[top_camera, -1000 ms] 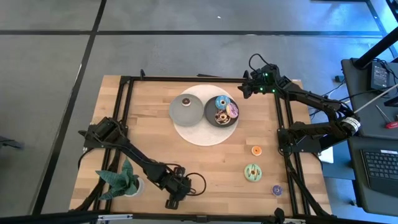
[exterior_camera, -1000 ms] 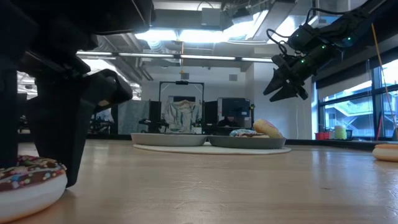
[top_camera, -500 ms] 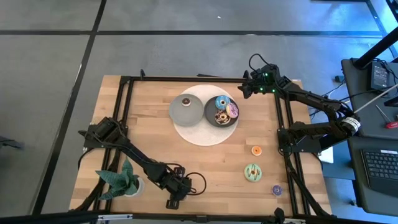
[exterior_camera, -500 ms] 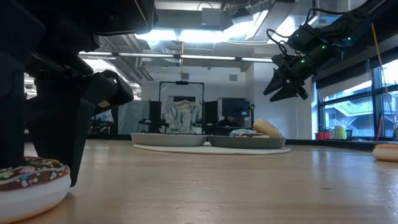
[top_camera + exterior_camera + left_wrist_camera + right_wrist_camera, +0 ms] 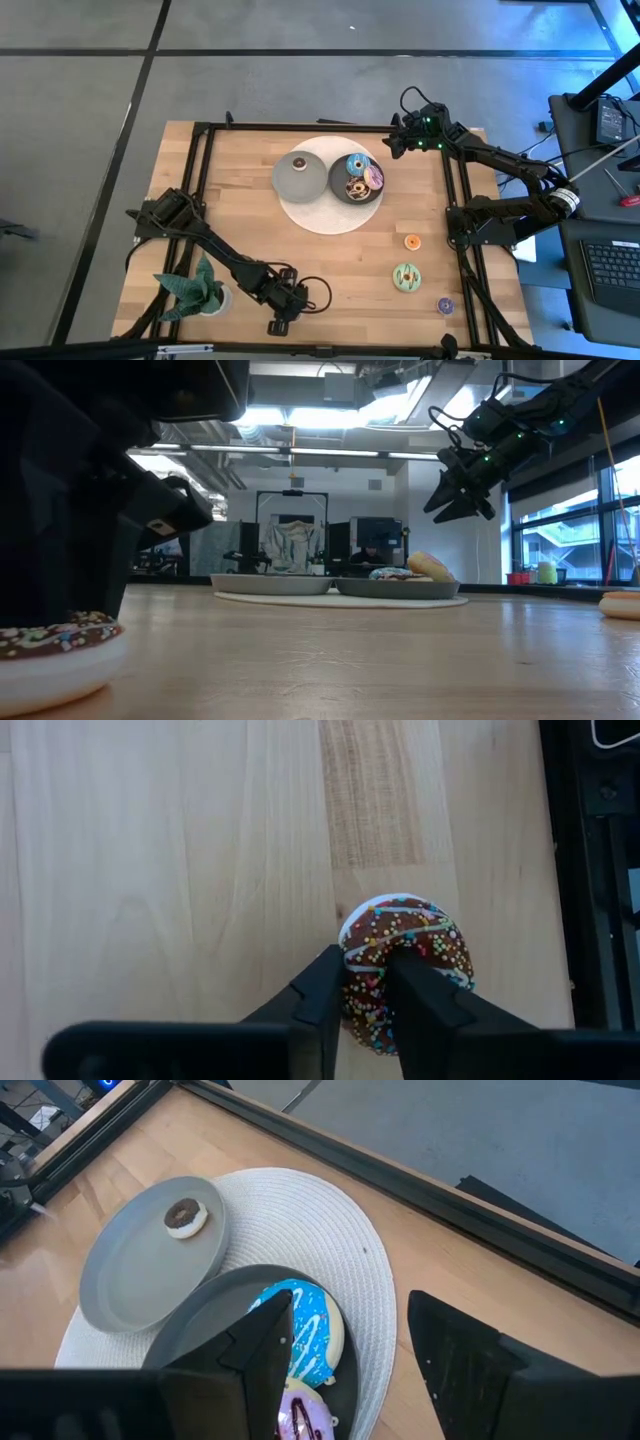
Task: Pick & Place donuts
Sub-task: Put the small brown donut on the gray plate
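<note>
A brown-iced sprinkled donut lies flat on the wood near the table's near edge. My left gripper stands over it, pointing down, and is shut on its ring; it shows as a dark mass in the low view. My right gripper hangs open in the air over the far right corner. A dark plate holds blue, pink and brown donuts. A lighter plate holds one small brown donut. Orange, green and purple donuts lie on the table's right side. My left gripper holds the brown donut by one side of its ring. One finger stands in the hole and the other outside the rim. The fingers come from above, pointing down. The donut's underside rests flat on the table.
Both plates sit on a round white mat at the table's far middle. A green potted plant stands at the near left corner, close beside my left arm. A black frame runs around the table. Bare wood lies between mat and near edge.
My left gripper has closed on the brown donut, and the donut has shifted slightly along the table and sits a little lower in the low view. My right arm has kept still.
</note>
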Tool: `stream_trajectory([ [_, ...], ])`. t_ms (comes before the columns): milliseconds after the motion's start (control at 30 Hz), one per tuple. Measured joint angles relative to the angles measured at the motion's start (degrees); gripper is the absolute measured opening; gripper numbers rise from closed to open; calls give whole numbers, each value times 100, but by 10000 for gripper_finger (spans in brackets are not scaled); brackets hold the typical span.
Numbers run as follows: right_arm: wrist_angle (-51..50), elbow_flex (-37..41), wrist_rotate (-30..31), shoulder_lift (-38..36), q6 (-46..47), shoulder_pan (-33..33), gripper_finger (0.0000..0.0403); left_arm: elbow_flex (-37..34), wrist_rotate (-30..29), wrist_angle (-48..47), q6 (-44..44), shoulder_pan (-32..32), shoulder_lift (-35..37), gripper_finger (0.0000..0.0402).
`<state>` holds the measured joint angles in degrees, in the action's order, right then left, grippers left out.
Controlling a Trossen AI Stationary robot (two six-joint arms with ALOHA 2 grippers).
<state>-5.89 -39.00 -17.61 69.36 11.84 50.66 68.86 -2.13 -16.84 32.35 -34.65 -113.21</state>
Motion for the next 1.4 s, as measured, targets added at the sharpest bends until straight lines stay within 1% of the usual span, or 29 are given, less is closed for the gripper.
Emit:
stream_trajectory([
  [167,0,0,0,0,-7,-1,200,-7,84,-97,383,59,58,53],
  [300,4,0,-46,0,140,1,200,-15,91,-642,697,169,328,53],
  [400,39,-8,-346,0,323,21,200,-15,-87,-1309,667,328,560,56],
  [533,13,-169,-717,0,273,56,200,-14,-513,-1828,521,725,928,53],
  [633,-11,-340,-765,0,234,60,200,-13,-707,-2053,246,1127,1166,50],
  [733,-213,-561,-868,0,30,61,200,-11,-746,-2045,-133,1608,1452,50],
  [867,-1133,-979,-1094,0,-407,66,200,-11,-875,-2033,-560,2232,1758,51],
  [1033,-2100,-1528,-1102,-22,-981,65,200,-11,-966,-2026,-1296,2942,2030,50],
  [1167,-2649,-1893,-1322,-238,-1200,0,200,-11,-798,-2023,-1673,3534,2180,50],
  [1267,-3056,-2077,-1467,-561,-1220,-39,200,-11,-593,-1922,-2086,3972,2212,51],
  [1400,-3355,-2175,-1460,-1123,-1209,-36,200,-6,63,-1608,-2685,4559,2191,48],
])
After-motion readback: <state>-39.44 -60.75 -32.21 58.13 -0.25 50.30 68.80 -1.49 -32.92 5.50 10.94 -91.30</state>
